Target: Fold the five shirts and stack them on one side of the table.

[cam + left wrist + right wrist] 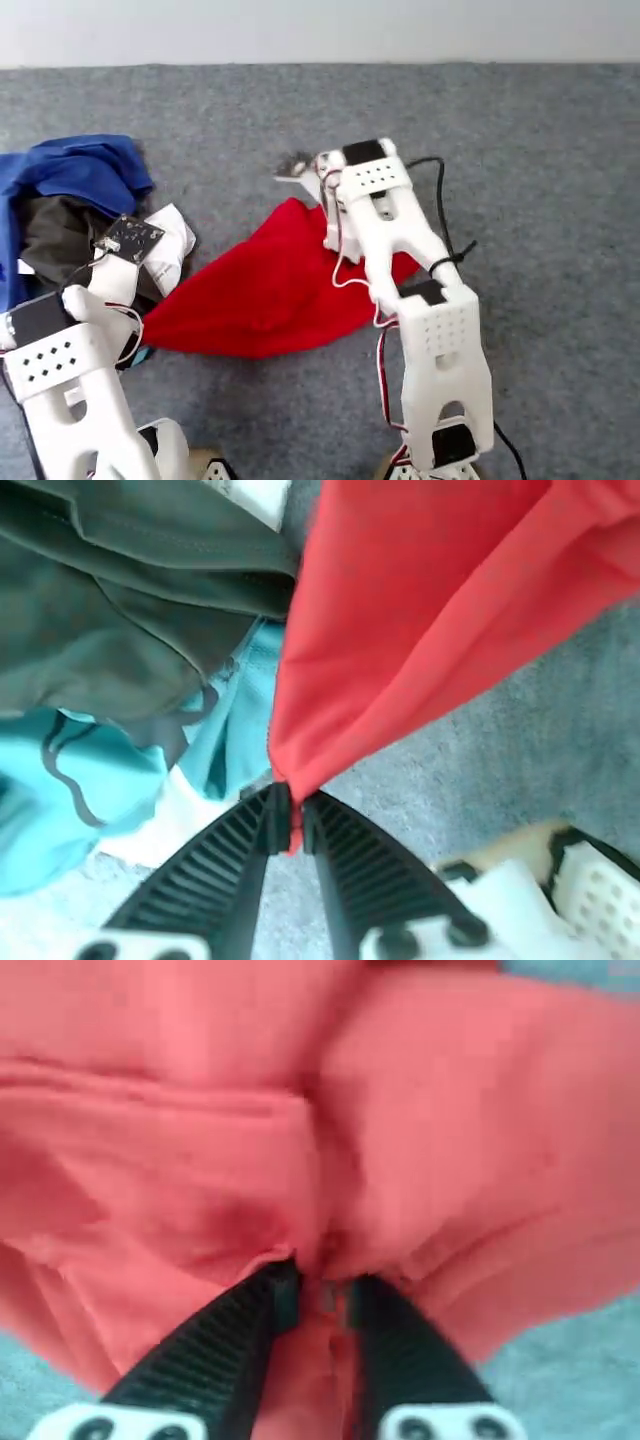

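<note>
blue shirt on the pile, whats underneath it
A dark grey shirt shows under the blue shirt, with a white shirt at the pile's edge. The left wrist view shows a turquoise shirt partly under the grey. How far any extends beneath is covered.

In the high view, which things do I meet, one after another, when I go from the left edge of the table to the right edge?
blue shirt → white shirt → red shirt → right arm. The dark shirt and the left arm overlap the blue and white shirts, so I leave them out.
</note>
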